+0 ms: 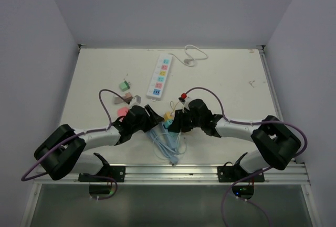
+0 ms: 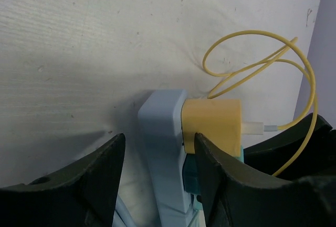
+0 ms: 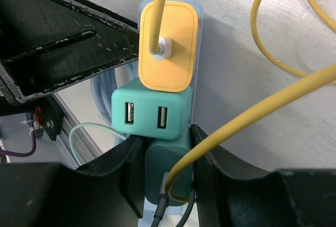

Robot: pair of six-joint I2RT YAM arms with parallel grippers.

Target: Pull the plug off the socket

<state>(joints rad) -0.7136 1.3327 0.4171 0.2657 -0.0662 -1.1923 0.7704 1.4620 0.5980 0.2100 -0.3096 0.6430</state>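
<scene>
A light blue socket strip [image 2: 163,148] lies on the table with three plugs in it. A yellow plug [image 3: 167,46] with a yellow cable sits at its end, a teal USB plug [image 3: 149,114] in the middle, and a dark teal plug [image 3: 168,177] beside that. My right gripper [image 3: 166,153] is shut on the dark teal plug, one finger on each side. My left gripper [image 2: 158,143] is open and straddles the strip's end, its right finger [image 2: 220,185] against the yellow plug [image 2: 212,125]. In the top view both grippers [image 1: 152,117] [image 1: 177,119] meet over the strip.
A white power strip [image 1: 159,76] with its white cord lies further back. Small green [image 1: 124,86], brown [image 1: 127,97] and pink [image 1: 122,111] plugs lie to the left. Blue cables [image 1: 167,143] bunch by the near edge. Yellow cable loops [image 2: 262,59] lie beyond the strip.
</scene>
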